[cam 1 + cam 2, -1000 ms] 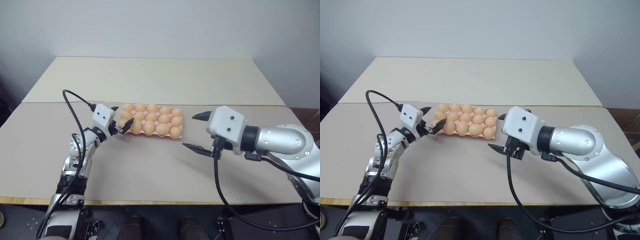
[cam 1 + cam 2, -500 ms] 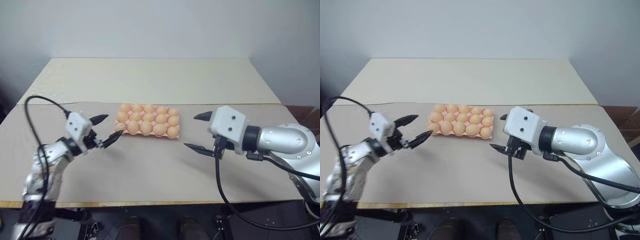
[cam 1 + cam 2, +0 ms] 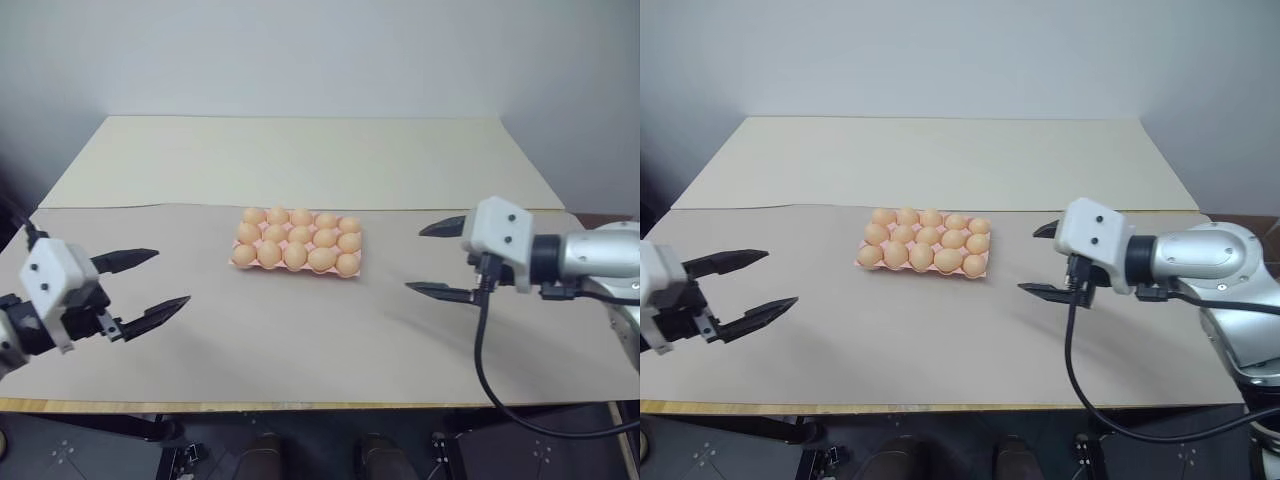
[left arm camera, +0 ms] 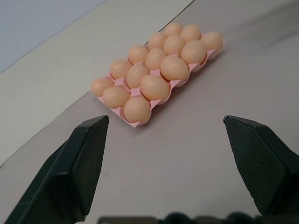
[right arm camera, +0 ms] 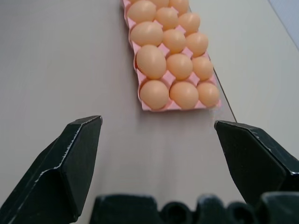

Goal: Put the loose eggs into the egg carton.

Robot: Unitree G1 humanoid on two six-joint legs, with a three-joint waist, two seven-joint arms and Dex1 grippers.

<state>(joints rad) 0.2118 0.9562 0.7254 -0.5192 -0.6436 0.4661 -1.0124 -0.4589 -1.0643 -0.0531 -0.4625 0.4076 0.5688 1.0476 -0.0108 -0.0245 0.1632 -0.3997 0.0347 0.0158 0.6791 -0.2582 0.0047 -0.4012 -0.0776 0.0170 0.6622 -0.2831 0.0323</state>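
Egg carton (image 3: 296,244) sits mid-frame on the surface (image 3: 300,330), long axis running left-right across the picture, all fifteen cups look filled with eggs (image 3: 322,259) and I can't spot any loose one on the bare surface. Left gripper (image 3: 140,281) lower left, right gripper (image 3: 441,259) right of centre; both jaws wide open, empty, pointing inward at the carton. Right is clearly nearer the carton's short end; judging by this, nothing left to pick.
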